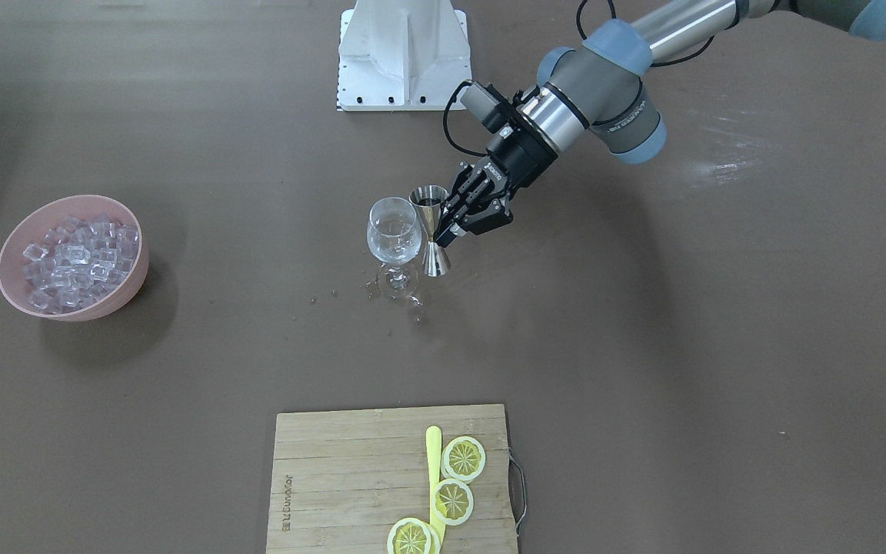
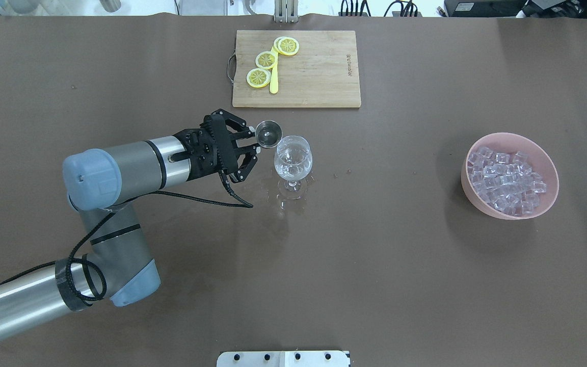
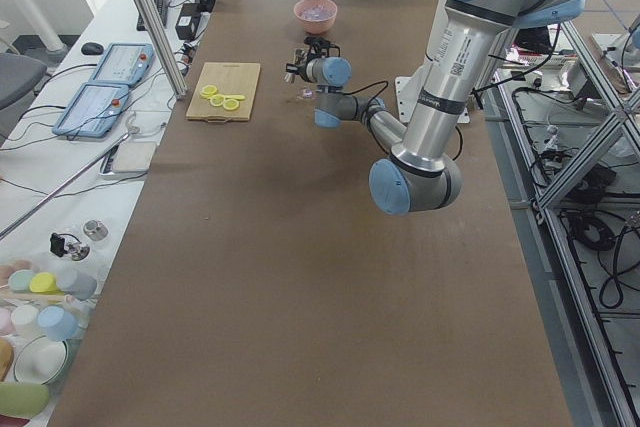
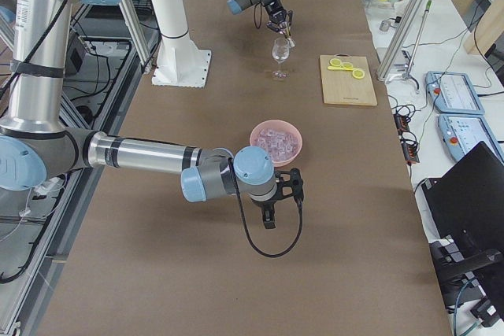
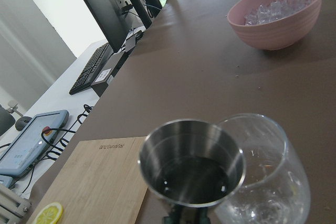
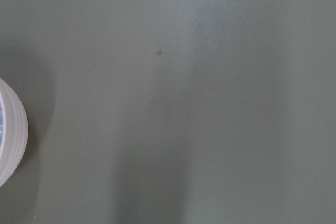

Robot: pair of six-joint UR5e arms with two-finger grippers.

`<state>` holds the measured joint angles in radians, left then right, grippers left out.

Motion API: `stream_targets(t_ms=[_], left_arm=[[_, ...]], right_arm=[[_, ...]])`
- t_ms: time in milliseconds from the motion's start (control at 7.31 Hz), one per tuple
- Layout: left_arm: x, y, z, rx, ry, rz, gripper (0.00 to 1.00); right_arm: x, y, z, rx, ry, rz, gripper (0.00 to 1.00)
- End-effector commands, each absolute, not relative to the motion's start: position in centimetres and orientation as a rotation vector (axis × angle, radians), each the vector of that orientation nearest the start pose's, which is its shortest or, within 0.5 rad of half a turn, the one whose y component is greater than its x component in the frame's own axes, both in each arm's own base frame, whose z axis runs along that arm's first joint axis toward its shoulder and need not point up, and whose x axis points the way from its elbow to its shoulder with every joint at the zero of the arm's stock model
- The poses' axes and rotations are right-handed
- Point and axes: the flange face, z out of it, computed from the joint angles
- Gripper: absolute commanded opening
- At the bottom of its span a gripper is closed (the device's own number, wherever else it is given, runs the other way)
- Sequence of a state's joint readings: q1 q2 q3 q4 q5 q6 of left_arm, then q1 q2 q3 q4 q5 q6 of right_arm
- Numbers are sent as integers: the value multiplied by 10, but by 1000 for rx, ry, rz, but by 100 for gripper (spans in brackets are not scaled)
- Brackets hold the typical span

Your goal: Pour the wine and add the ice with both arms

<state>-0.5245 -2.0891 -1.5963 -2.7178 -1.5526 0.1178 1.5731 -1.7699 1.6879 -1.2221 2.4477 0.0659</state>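
A clear wine glass [image 1: 394,235] stands mid-table with a small amount of clear wine in its bowl. My left gripper [image 1: 447,227] is shut on the waist of an upright steel jigger [image 1: 436,261], right beside the glass rim. The overhead view shows the gripper [image 2: 255,147], jigger [image 2: 268,133] and glass [image 2: 293,160] together. The left wrist view looks into the jigger [image 5: 191,169], next to the glass [image 5: 262,182]. The ice [image 1: 78,258] fills a pink bowl [image 1: 135,269]. My right gripper [image 4: 268,219] hangs beside that bowl [image 4: 276,141]; it is open.
Clear drops lie on the table around the glass foot [image 1: 370,291]. A wooden cutting board [image 1: 351,469] with lemon slices [image 1: 464,458] and a yellow stick lies at the operators' edge. The white pedestal [image 1: 403,54] stands behind the glass. The right wrist view shows the bowl's wall [image 6: 10,135].
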Motion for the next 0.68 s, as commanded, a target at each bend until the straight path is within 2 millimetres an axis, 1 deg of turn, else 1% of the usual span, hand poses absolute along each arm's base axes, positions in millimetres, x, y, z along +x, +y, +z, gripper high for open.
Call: stream_targets(t_ms=[0, 273, 547], left_arm=[[483, -437, 200, 1642, 679, 893, 0], [481, -441, 200, 1646, 666, 886, 0], [475, -449, 200, 1714, 459, 891, 0]], right_arm=[[60, -416, 648, 220, -879, -47, 100], [63, -415, 647, 225, -882, -39, 100], [64, -415, 646, 224, -888, -37, 100]])
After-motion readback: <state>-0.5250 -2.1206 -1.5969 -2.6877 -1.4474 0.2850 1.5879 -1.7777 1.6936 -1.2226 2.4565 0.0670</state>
